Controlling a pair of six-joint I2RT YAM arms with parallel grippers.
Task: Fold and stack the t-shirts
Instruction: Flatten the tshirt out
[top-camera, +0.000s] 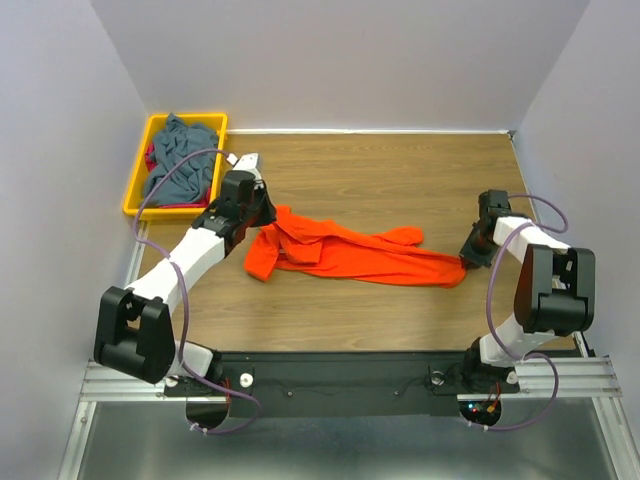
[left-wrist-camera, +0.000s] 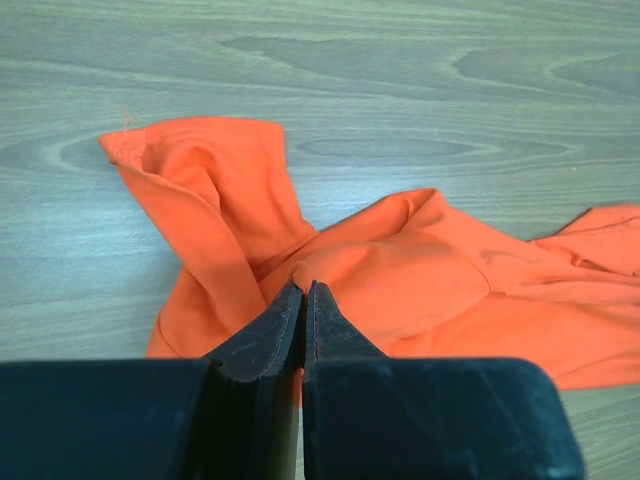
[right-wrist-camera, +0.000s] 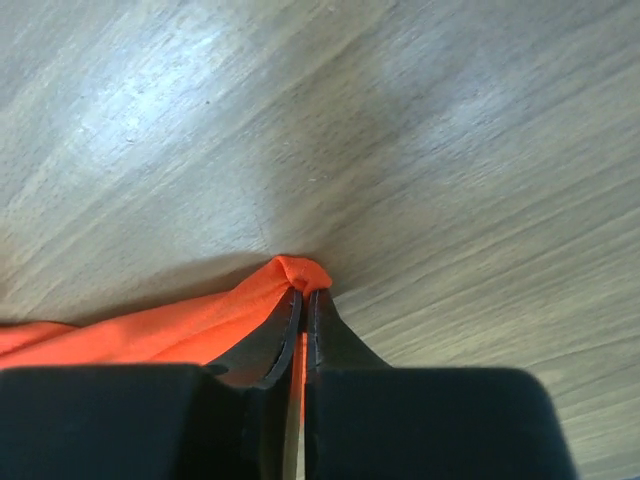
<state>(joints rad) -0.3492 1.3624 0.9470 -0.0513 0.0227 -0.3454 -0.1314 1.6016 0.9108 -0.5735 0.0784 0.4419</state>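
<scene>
Orange t-shirt (top-camera: 350, 258) laid across frame centre, left gripper (left-wrist-camera: 303, 292) clamped on its left folds, right gripper (right-wrist-camera: 304, 296) pinched onto its right tip

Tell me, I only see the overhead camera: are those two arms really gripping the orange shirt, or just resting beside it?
Observer: Gripping. The left wrist camera shows the left fingers shut on a fold of the orange shirt.
Operator: And the arm at the other end?
Observer: The right wrist camera shows the right fingers pinched on the very tip of the cloth, with a small nub poking out past them.
Operator: What's the crumpled bit near the left arm?
Observer: From the left wrist camera it's a loose flap, probably a sleeve, lying on the wooden table.
</scene>
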